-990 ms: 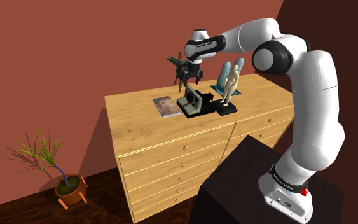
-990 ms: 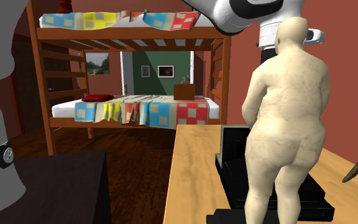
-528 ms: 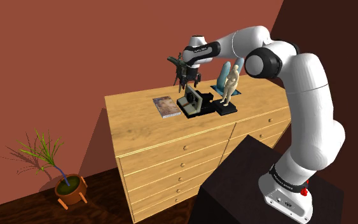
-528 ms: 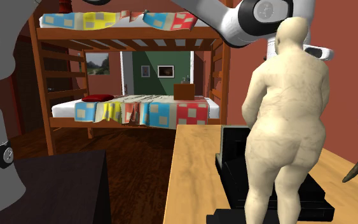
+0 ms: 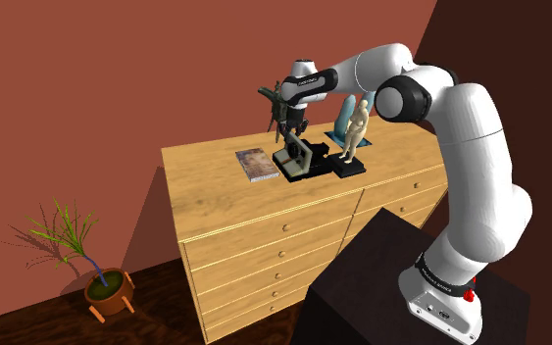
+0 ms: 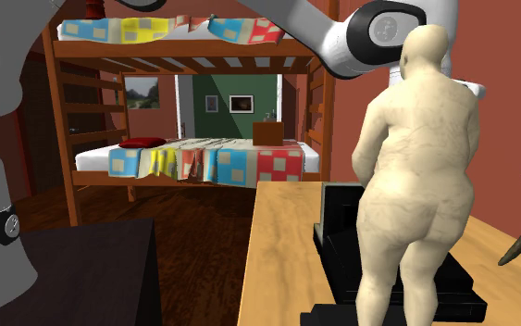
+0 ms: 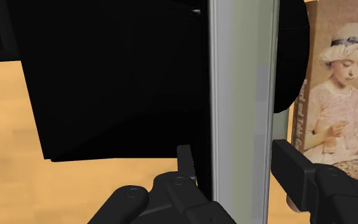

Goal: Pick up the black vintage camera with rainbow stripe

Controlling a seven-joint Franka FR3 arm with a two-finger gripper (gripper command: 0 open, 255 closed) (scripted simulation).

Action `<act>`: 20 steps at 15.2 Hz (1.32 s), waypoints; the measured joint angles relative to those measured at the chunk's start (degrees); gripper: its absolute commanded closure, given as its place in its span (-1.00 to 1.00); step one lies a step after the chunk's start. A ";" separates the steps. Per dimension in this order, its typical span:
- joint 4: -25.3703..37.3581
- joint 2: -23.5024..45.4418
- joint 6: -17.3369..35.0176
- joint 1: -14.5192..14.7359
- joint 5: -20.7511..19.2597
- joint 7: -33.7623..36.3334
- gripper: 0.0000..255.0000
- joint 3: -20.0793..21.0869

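One camera [image 7: 107,76], mid-frame: gripper [image 7: 234,156] apart astride its grey panel [image 7: 244,95]; close squarely, evenly, before lifting off worktop [image 7: 6,146].

The book [image 5: 257,164] lies flat, cover up, on the wooden dresser [image 5: 215,201], just beside the gripper [image 5: 290,137]. The tan figurine [image 5: 356,129] stands on the gripper's opposite side. A dark statue [image 5: 274,100] stands just behind the gripper. The potted plant [image 5: 108,290] is well apart from it.

Camera [image 7: 107,83] showing black body, pale grey panel; book cover [image 7: 336,95] displaying pink-dressed girl; figurine [image 6: 415,176] appearing beige; dresser [image 5: 225,196] showing honey woodgrain.
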 measured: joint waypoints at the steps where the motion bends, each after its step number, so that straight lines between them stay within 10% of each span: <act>1: 0.00 0.00 0.01 0.00 0.00 0.01 1.00 0.00; 20: 4.16 -3.42 -7.92 -0.02 -0.59 0.39 1.00 -0.40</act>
